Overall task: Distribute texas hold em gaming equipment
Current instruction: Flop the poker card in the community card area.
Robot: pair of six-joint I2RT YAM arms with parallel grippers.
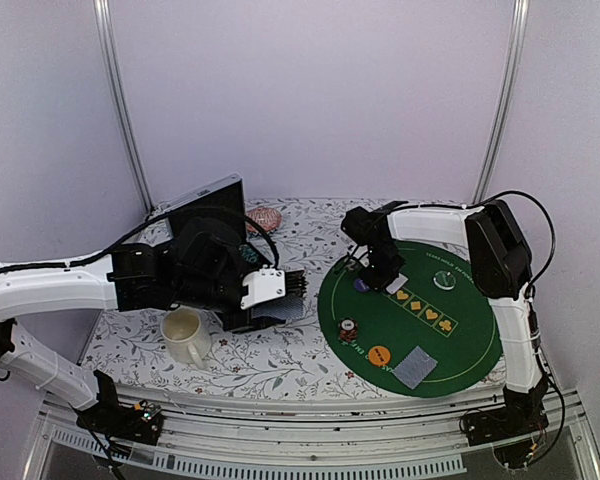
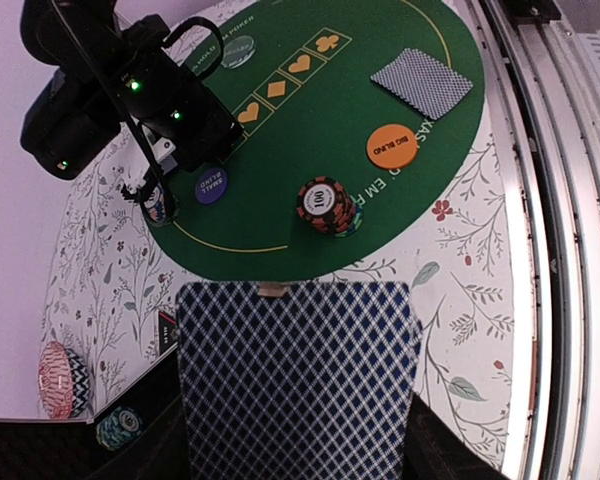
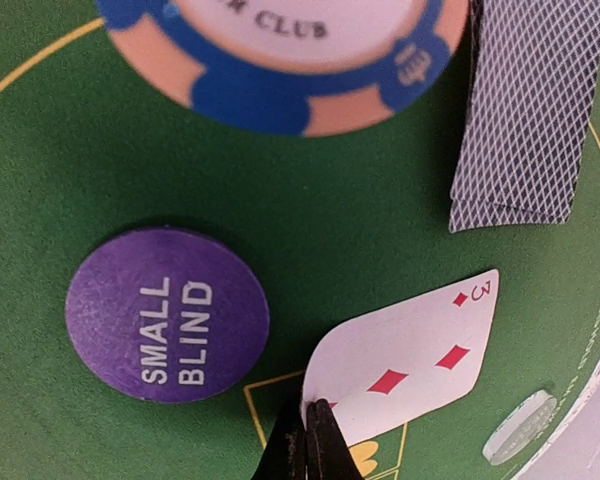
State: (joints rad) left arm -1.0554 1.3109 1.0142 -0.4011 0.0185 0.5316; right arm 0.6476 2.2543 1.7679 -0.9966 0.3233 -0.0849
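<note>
Cream mug [image 1: 185, 335] sits on the bench [image 1: 280, 365], well left of the green mat [image 1: 465, 340]. Left hand [image 1: 290, 298] is just off the mat's left edge, clamped on the card deck [image 2: 295, 385] (blue-diamond backs up). Mat's near-left: chip stack [image 1: 349, 330], orange disc [image 1: 379, 355] just right of it, face-down cards [image 1: 416, 367] further right. Mat's far-left: purple disc [image 3: 167, 313], then right hand [image 3: 310, 440], tips pinched tight on a face-up three of diamonds [image 3: 410, 355]. Clear disc [image 1: 440, 281] on the mat's far side.
</note>
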